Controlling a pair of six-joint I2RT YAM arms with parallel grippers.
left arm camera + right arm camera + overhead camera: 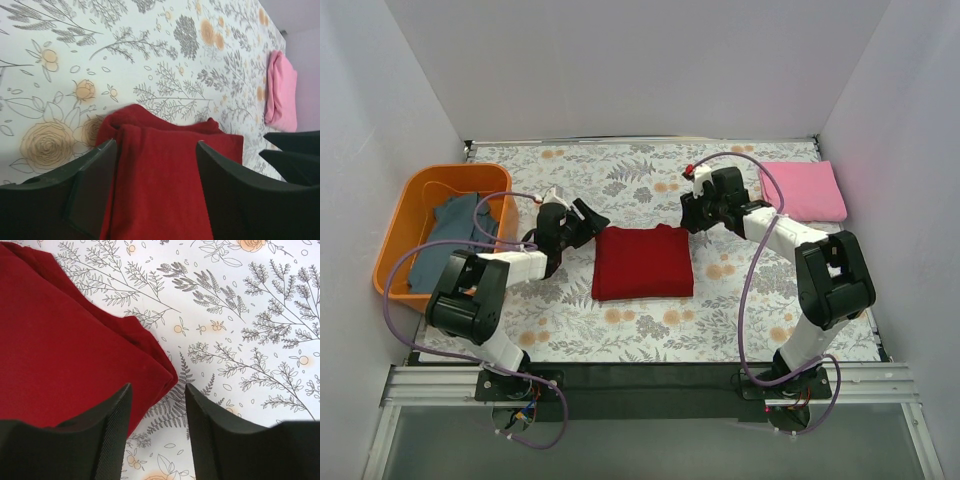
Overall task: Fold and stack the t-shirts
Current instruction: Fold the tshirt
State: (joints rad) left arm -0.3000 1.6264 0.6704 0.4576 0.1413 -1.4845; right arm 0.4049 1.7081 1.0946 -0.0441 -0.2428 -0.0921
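Observation:
A dark red t-shirt (643,262) lies folded into a rectangle in the middle of the floral cloth. My left gripper (592,224) is open at its upper left corner; in the left wrist view the red shirt (165,185) shows between the parted fingers (92,187). My right gripper (692,214) is open at the upper right corner, where the shirt's folded corner (75,355) lies just ahead of the fingers (112,440), with nothing held. A folded pink t-shirt (803,190) rests at the back right. A grey-blue t-shirt (455,235) lies in the orange basket.
The orange plastic basket (410,200) stands at the left edge of the table. White walls close in the back and both sides. The pink shirt (281,92) also appears far off in the left wrist view, with the right gripper's dark fingers (295,150) at the right edge.

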